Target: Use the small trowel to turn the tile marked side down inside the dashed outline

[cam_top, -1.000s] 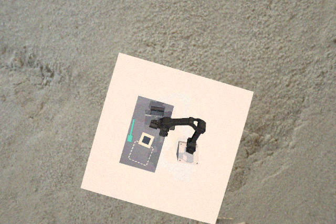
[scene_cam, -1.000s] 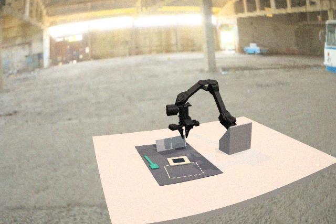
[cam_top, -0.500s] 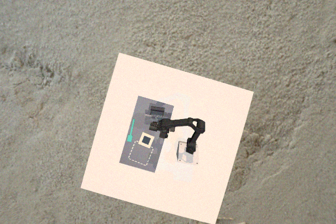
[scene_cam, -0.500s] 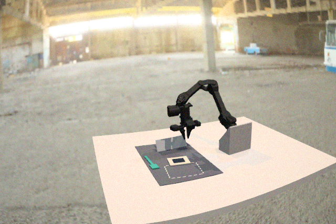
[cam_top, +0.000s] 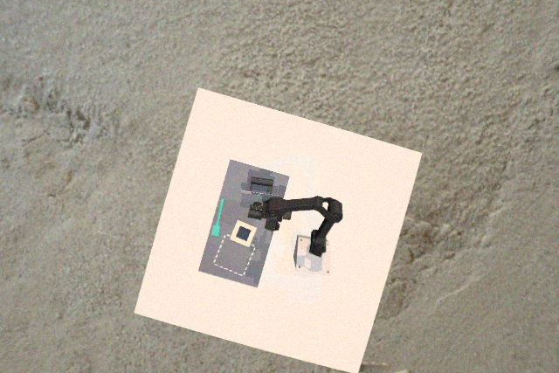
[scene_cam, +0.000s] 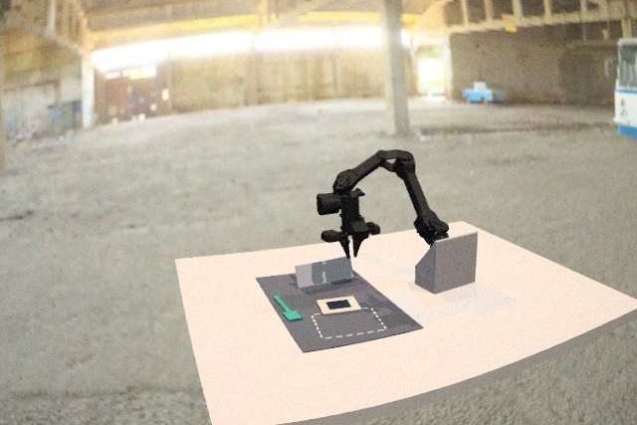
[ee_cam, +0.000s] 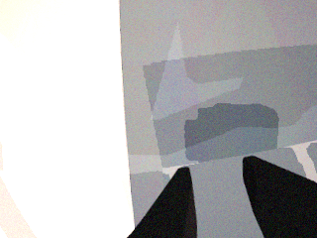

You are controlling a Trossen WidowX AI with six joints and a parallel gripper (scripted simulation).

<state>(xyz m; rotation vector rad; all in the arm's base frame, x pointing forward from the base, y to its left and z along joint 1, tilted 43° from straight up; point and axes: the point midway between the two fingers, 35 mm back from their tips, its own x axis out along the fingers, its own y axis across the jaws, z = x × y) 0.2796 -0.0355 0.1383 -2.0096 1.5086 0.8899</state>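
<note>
The tile (cam_top: 233, 235) (scene_cam: 339, 312) lies below the partly open gripper (scene_cam: 351, 256) (ee_cam: 216, 166), well apart.

Bus (scene_cam: 626, 94) cut by right edge; table (cam_top: 342, 314) (scene_cam: 247, 384) (ee_cam: 59, 124) cropped below; blue car (scene_cam: 482, 94) blurred.

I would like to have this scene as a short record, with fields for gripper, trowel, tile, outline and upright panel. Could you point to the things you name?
gripper: (cam_top: 260, 211) (scene_cam: 351, 256) (ee_cam: 217, 166) partly open, nothing between the fingers, above the mat (cam_top: 211, 265) (scene_cam: 311, 342)
trowel: green (cam_top: 216, 229) (scene_cam: 292, 315), lying on the mat, not held
tile: cream border, dark square (cam_top: 233, 235) (scene_cam: 339, 311), marked side seemingly up
outline: dashed (cam_top: 229, 270) (scene_cam: 354, 333), tile mostly outside it
upright panel: grey (scene_cam: 309, 274), standing on the mat, beyond the tile in the exterior view
</note>
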